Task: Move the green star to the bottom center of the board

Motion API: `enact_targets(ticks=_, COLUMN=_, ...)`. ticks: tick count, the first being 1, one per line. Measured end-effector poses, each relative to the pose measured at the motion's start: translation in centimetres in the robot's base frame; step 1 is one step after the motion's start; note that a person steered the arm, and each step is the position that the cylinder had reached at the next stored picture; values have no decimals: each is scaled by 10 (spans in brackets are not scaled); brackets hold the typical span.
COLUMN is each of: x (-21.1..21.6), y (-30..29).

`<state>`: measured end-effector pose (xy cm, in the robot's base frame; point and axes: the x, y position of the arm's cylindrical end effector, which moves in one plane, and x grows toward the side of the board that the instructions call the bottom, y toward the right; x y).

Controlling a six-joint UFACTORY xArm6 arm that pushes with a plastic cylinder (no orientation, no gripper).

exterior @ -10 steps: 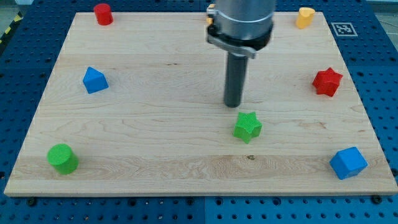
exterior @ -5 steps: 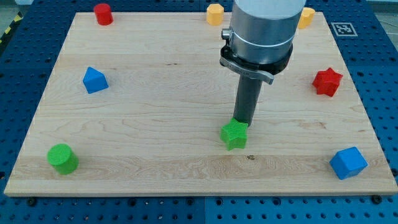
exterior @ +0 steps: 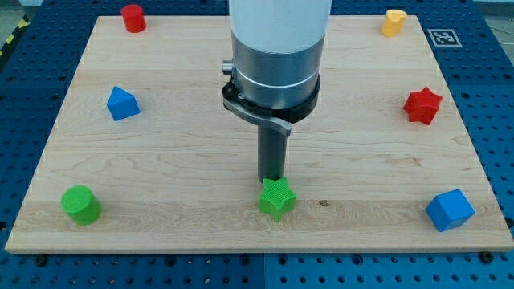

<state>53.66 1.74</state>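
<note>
My tip (exterior: 271, 178) sat touching the green star (exterior: 277, 198) on its far side (no claw here, so no state to tell); short, centred nudges toward the camera looked best.

Green star (exterior: 277, 198), red star (exterior: 422, 105), blue cube (exterior: 450, 210), pale wooden board (exterior: 177, 160).

We see a bright, evenly lit scene with soft light from overhead. The wooden board (exterior: 161, 160) shows no harsh glare, and blocks such as the green cylinder (exterior: 81, 204) cast only faint, short shadows. The arm's metal collar (exterior: 271, 80) carries mild highlights. Focus is sharp throughout, with no visible edge distortion.
</note>
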Motion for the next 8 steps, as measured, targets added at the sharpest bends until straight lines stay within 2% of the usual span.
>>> enact_targets(ticks=2, x=3, y=56)
enact_targets(ticks=4, x=35, y=31)
enact_targets(ticks=6, x=39, y=-27)
enact_targets(ticks=7, x=30, y=-16)
enact_targets(ticks=8, x=-6, y=-32)
